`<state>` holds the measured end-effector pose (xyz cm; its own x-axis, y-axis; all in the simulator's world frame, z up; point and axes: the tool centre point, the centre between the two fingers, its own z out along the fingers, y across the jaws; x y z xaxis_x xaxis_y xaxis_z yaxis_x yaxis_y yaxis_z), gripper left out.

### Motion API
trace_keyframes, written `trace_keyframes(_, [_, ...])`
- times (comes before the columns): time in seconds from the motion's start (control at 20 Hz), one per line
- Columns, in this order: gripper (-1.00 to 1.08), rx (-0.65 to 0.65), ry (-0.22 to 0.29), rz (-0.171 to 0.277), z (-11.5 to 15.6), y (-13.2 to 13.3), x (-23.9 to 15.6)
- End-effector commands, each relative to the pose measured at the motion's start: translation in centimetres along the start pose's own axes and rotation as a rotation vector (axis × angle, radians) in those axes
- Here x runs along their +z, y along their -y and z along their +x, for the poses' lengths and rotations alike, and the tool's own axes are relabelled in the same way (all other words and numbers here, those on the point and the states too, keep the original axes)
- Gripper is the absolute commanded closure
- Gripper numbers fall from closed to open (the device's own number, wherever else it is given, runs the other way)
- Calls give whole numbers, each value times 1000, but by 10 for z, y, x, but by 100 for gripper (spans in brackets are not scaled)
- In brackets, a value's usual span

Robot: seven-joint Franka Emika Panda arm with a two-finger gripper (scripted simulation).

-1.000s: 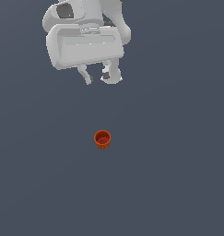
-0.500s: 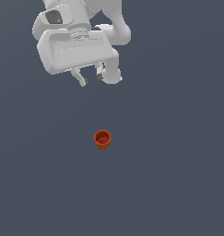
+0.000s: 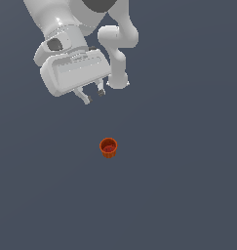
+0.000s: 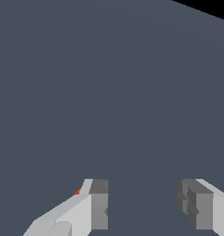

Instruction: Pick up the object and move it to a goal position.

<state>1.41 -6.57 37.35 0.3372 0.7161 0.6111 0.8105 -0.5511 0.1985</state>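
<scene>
Fingers (image 4: 143, 205) spread and empty, cup (image 3: 108, 147) apart, in wrist view mostly hidden behind one finger

Cup (image 3: 108, 147) sits upright on the floor (image 3: 188, 185), alone near the middle of the exterior view. Gripper (image 3: 94, 95) hangs above it toward the exterior view's left, well apart, jaws spread with nothing between them. In the wrist view, the cup is mostly hidden behind one finger (image 4: 98, 205).
</scene>
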Motion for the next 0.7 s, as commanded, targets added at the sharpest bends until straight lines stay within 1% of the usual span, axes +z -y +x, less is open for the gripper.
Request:
trace_keyframes(0.0, [-20,-22,-19,18,-10,2,10])
trace_keyframes(0.35, [-20,-77,-60,74,-41,11,46])
trace_keyframes(0.65, [-20,-123,-82,126,-72,27,84])
